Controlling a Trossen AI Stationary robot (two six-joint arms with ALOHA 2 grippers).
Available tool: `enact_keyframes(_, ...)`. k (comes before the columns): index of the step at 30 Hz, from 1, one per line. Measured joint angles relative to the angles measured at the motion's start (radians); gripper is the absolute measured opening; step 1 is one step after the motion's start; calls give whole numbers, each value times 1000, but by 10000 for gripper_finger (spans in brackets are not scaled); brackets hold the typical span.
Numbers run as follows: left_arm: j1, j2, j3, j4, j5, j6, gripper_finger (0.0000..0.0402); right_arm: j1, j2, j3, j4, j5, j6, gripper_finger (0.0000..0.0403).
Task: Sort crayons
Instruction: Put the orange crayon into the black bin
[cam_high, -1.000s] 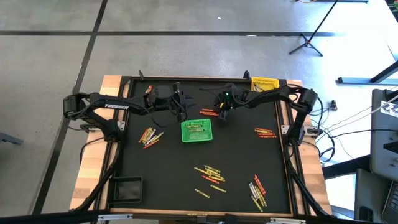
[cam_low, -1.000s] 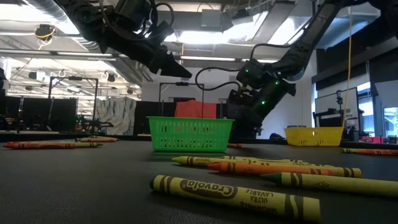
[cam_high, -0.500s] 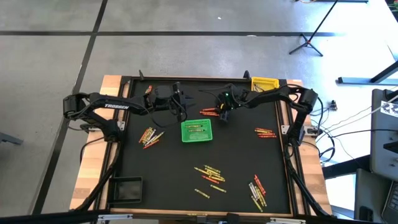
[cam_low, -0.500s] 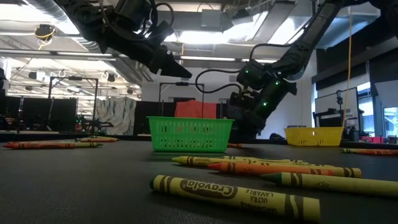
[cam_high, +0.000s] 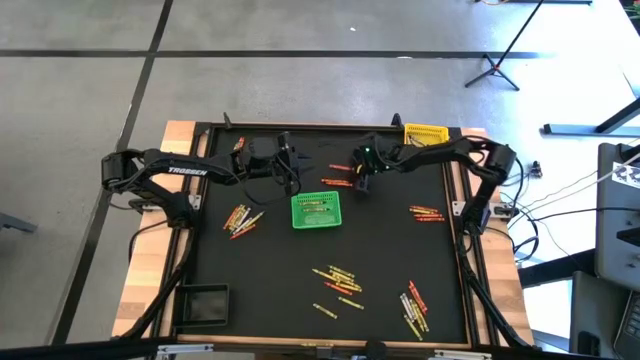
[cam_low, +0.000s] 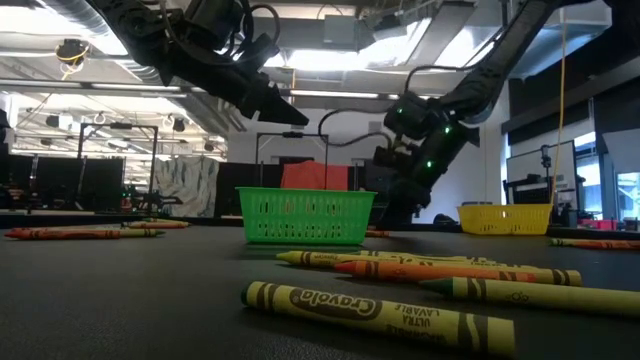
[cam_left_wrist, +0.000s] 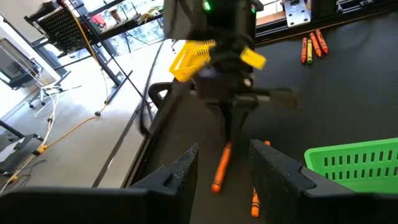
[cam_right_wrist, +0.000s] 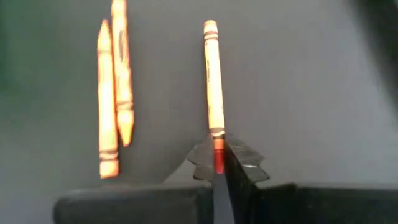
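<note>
From above I see the black worktop (cam_high: 300, 300) with both arms reaching in at the far side: the left claw (cam_high: 290, 172) hangs just beyond the green basket (cam_high: 316, 210), the right claw (cam_high: 361, 183) is down beside a few orange crayons (cam_high: 337, 183) near the basket's far right corner. More crayons lie in clusters: one left of the basket (cam_high: 240, 218), one by the right edge (cam_high: 426, 212), two nearer me (cam_high: 338, 279) and (cam_high: 413, 308). A yellow basket (cam_high: 424, 134) sits at the far right corner and a black one (cam_high: 205, 304) at the near left. At worktop level, the green basket (cam_low: 305, 216) stands mid-picture with the yellow one (cam_low: 505, 217) off to the right; a yellow-green crayon (cam_low: 375, 311) lies closest to the lens, and the right arm (cam_low: 430, 135) drops behind the green basket, though its tip is hidden there, so I can't judge contact from this angle. Through the left wrist camera my own fingers (cam_left_wrist: 283, 171) stand apart, released and carrying nothing, and between them I see the right claw (cam_left_wrist: 229, 134) pinching the end of an orange crayon (cam_left_wrist: 220, 169) lifted off the mat, another orange one (cam_left_wrist: 255, 198) just beside it. The right wrist camera confirms it: the fingers (cam_right_wrist: 244, 163) are clenched on the tip of that crayon (cam_right_wrist: 212, 81), with two more orange crayons (cam_right_wrist: 114, 87) lying beside it, apart.
</note>
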Motion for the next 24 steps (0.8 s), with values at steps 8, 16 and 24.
enact_keyframes(8, 0, 10, 0, -18, 45, 1, 129, 41, -126, -30, 27, -4, 1, 11)
enact_keyframes(16, 0, 36, 0, -18, 60, 0, 172, 173, -180, -40, 99, -8, -31, 0)
enact_keyframes(24, -8, 68, 0, -3, 54, 51, 180, 224, -182, -40, 118, 129, -49, 0)
